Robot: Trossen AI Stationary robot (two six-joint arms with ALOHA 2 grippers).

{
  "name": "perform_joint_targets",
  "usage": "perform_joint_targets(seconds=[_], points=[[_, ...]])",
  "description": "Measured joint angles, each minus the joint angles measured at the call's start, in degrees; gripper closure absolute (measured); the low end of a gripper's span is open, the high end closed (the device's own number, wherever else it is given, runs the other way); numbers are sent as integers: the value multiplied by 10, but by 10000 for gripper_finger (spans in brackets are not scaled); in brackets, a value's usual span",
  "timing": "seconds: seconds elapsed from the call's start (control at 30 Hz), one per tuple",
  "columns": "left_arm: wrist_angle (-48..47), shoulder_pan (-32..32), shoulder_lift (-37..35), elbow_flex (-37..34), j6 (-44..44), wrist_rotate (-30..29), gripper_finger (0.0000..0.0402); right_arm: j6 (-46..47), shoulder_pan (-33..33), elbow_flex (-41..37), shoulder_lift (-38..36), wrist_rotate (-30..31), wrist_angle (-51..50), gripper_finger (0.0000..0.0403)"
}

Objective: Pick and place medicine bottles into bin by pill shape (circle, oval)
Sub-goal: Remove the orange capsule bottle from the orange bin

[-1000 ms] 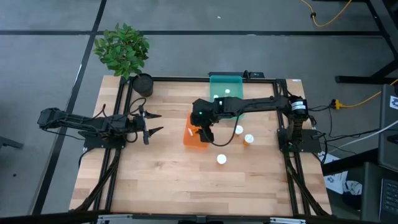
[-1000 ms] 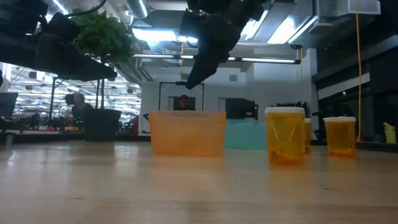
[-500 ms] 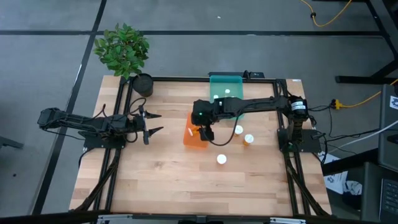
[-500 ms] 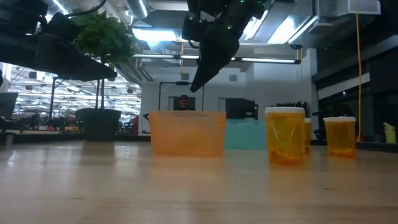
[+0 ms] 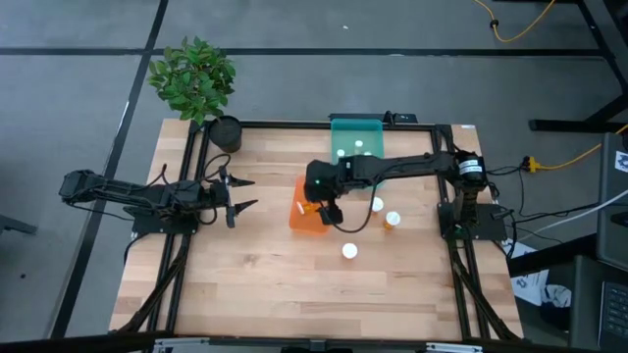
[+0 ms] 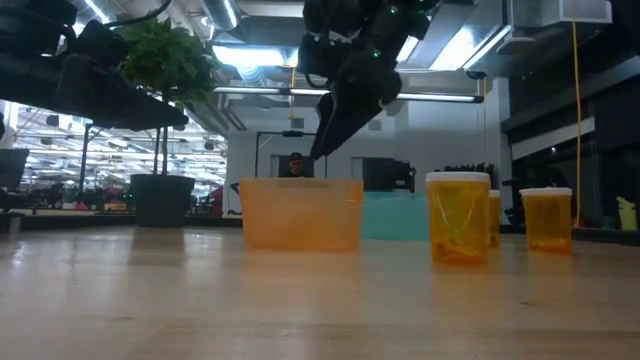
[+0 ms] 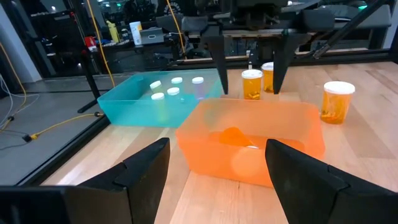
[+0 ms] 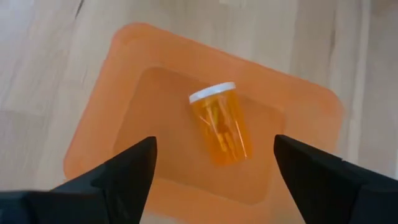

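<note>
We see a grey floor [image 5: 88, 98] around the wooden table [image 5: 265, 284], a potted plant [image 5: 196, 80], and bright ceiling lights [image 6: 250, 55] overhead.

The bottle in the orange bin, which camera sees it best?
The right wrist view: it looks straight down on the bottle lying on its side in the orange bin. The left wrist view shows only an orange blur through the bin wall. The high view shows a white speck. The low view shows nothing clear.

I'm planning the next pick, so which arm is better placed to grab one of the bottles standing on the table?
Right. The right gripper hangs open above the orange bin, close beside the three standing bottles. The left gripper waits at the table's left edge.
</note>
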Motion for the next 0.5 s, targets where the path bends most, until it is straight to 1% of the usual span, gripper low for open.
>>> perform_joint_targets(seconds=[0.13, 0.33, 0.5], points=[[0, 0, 0, 0, 0, 0, 145, -3, 0, -16, 11, -2, 30, 79], [0, 0, 0, 0, 0, 0, 145, -38, 1, -16, 53, -2, 69, 80], [0, 0, 0, 0, 0, 0, 145, -63, 2, -16, 71, -2, 98, 80]])
